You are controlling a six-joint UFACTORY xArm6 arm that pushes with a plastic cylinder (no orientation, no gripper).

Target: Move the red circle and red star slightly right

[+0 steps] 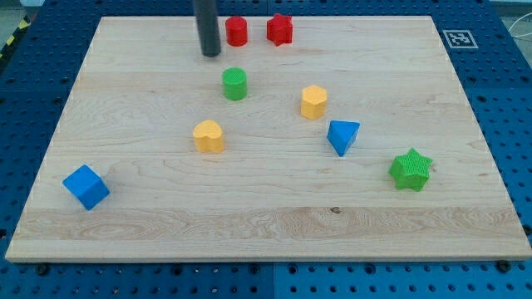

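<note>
The red circle [237, 31] stands near the board's top edge, with the red star [280, 30] just to its right, a small gap between them. My tip [211, 53] rests on the board just left of and slightly below the red circle, close to it but apart. The dark rod rises from the tip out of the view's top.
A green circle [235, 84] sits below the tip. A yellow hexagon [313, 102], a yellow heart-like block [209, 135], a blue triangle [342, 136], a green star [410, 169] and a blue cube [86, 187] lie lower. The wooden board [125, 66] sits on blue pegboard.
</note>
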